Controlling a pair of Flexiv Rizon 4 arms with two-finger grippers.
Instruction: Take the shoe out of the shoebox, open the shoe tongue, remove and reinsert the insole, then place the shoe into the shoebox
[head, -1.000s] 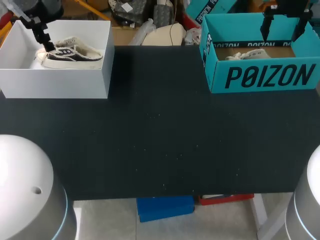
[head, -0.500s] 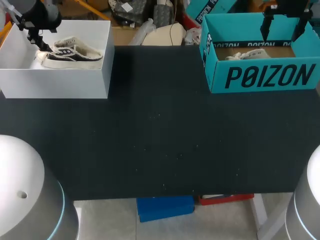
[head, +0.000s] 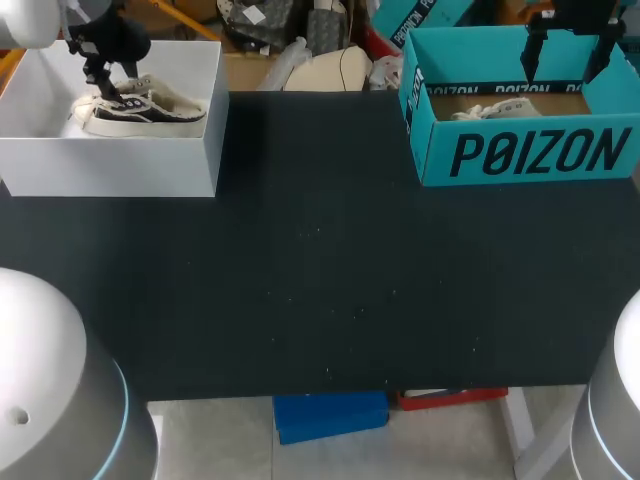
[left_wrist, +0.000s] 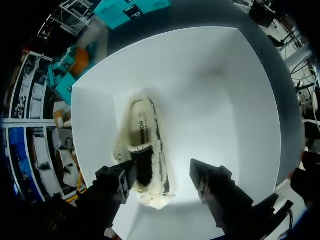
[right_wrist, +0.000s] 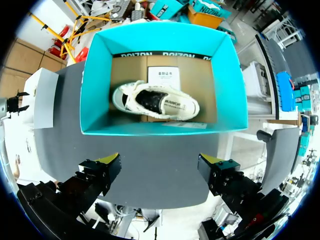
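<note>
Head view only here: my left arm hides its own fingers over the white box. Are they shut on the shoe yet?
Observer: No. In the left wrist view the left gripper is open. The near end of the shoe sits between its fingers, much closer to one finger than the other.
Operator: Which way up does the shoe lie?
Observer: Sole down. Its opening faces the wrist camera and the printed insole shows inside.
Operator: Anything in the teal shoebox besides its shoe?
Observer: Yes. The right wrist view shows a paper sheet on the floor of the teal shoebox, beyond the second shoe.
</note>
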